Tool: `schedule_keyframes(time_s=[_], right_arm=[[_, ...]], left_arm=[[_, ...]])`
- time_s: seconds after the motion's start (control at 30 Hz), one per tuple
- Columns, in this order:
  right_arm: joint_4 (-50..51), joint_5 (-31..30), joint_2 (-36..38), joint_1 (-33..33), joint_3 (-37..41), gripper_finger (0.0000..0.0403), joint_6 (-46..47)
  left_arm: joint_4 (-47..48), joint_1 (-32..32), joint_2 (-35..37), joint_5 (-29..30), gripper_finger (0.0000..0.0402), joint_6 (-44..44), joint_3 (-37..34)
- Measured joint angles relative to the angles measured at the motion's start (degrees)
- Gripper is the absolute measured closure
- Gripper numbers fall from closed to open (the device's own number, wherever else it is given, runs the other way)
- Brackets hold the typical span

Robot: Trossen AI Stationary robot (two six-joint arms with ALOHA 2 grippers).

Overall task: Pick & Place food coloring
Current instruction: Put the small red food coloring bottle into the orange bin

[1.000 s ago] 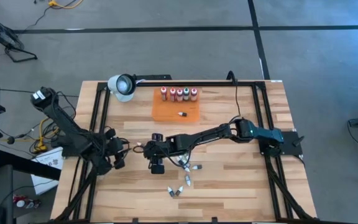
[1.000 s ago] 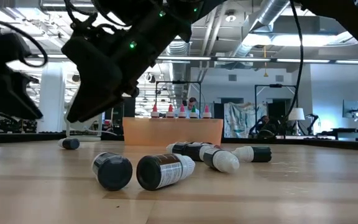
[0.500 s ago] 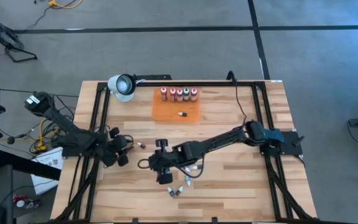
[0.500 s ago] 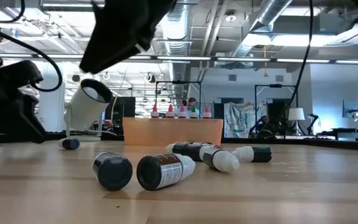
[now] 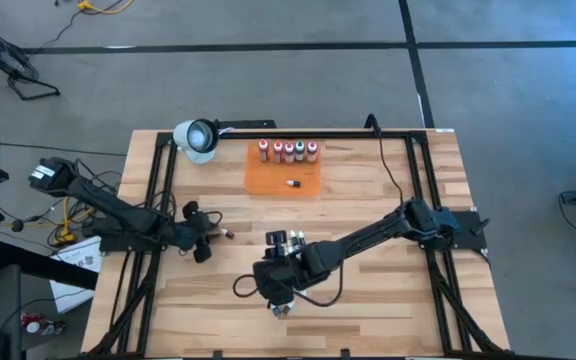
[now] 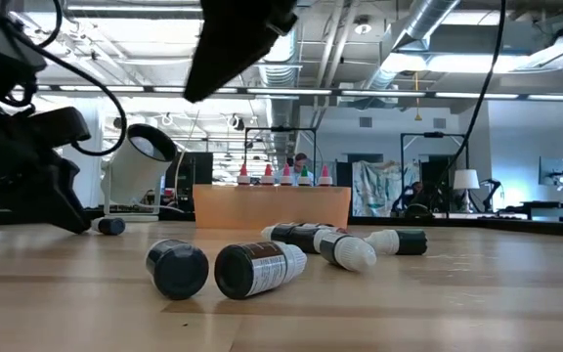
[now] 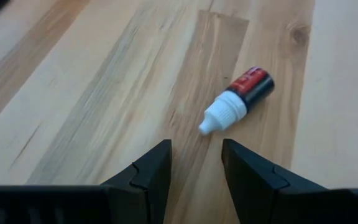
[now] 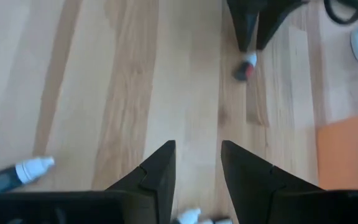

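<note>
Several food-coloring vials lie on their sides near the table's near edge (image 6: pixel 257 268), (image 6: pixel 345 250); in the high view two show beside my right gripper (image 5: pixel 283 309). One red-labelled vial with a white cap (image 7: pixel 241 99) lies alone just ahead of my left gripper (image 7: pixel 194 158), which is open and low over the table (image 5: pixel 200 238). My right gripper (image 8: pixel 197 158) is open and hovers above the vial cluster (image 5: pixel 273 285), touching nothing. Larger bottles with coloured caps (image 5: pixel 288 151) stand in a row at the far edge of the orange tray (image 5: pixel 268 182).
A white lamp (image 5: pixel 196 138) stands at the table's far left corner. One small vial (image 5: pixel 293 183) lies on the tray. Black frame rails run along the table's left, right and far sides. Bare wood lies on the right half of the table.
My right gripper has moved toward the near edge, over the vial cluster, and has risen out of the low view's middle. My left gripper has reached toward the table's middle and come down close to the lone red-labelled vial. The vials have stayed where they lay.
</note>
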State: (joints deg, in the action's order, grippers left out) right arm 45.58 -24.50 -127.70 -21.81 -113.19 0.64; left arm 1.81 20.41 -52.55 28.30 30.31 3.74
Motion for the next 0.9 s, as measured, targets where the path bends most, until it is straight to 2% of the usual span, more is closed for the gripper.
schedule_keyframes(time_s=[0.27, 0.5, 0.9], right_arm=[[5.7, -1.7, 0.0, -0.7, 0.0, 0.0282, 4.5], [6.2, -2.3, 0.0, -1.5, 0.0, 0.0282, 4.9], [11.2, -6.0, 0.0, -2.8, 0.0, 0.0282, 8.1]], left_arm=[[-2.0, -5.6, 0.1, -6.8, 0.0262, -5.9, 0.0], [-3.2, -8.1, 0.0, -9.5, 0.0265, -7.9, 0.0], [-6.3, -8.3, 0.0, -11.6, 0.0330, -11.8, 0.0]])
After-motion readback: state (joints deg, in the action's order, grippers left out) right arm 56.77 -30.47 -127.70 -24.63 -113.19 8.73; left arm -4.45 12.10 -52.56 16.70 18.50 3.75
